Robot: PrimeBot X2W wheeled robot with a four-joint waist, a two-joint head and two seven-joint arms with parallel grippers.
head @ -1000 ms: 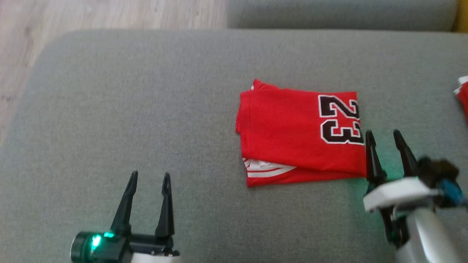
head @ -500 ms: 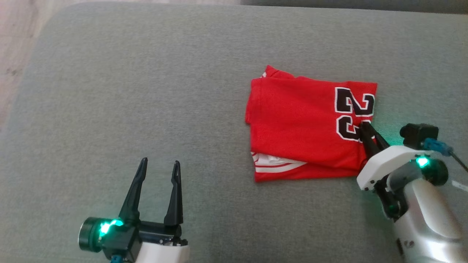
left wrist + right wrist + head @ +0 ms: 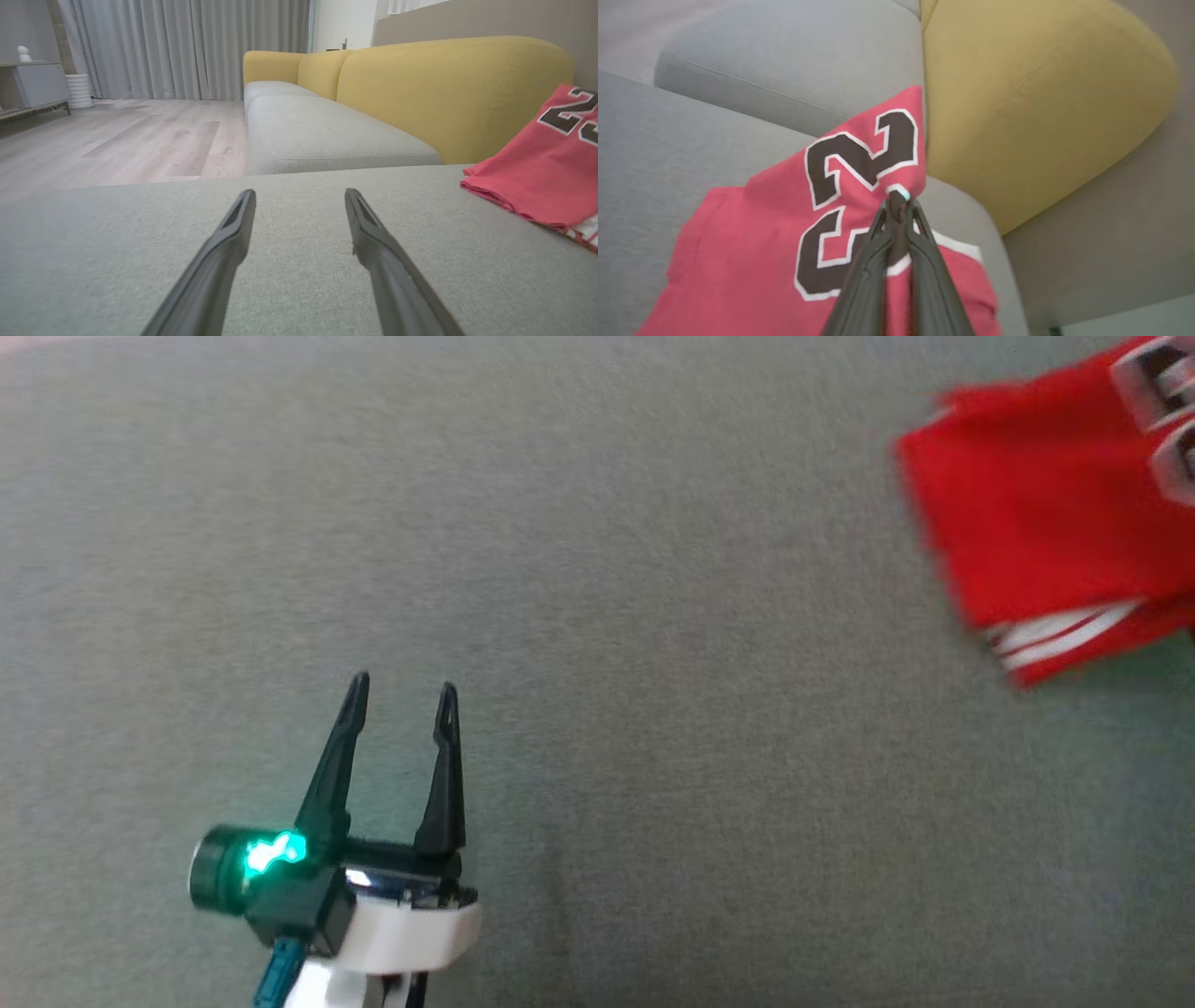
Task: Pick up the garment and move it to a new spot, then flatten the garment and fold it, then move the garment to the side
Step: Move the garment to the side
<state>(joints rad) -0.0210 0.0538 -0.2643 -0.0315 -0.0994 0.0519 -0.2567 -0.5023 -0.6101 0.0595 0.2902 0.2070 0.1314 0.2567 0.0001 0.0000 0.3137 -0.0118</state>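
The left gripper (image 3: 403, 695) hovers over the near left part of the grey fabric sofa seat (image 3: 653, 756). Its two long dark fingers (image 3: 233, 233) are spread wide with nothing between them, just as they were a second ago. Bare seat fabric runs from there to the folded red jersey with black numerals edged in white (image 3: 1027, 523). The jersey sits toward the seat's right side, in front of the yellow upholstered backrest (image 3: 444, 93). Its left part rests on the seat, while the right part with the numerals slopes up off the fabric. The right gripper (image 3: 899, 200) has its fingers pinched together on the jersey's numbered edge, with a tuck of red cloth caught between their tips. A second ago those fingers stood wide apart just beside that edge and the jersey lay flat. Half a second ago they had closed in at the numerals. The head view has swung since then, and the jersey is now blurred at its upper right.
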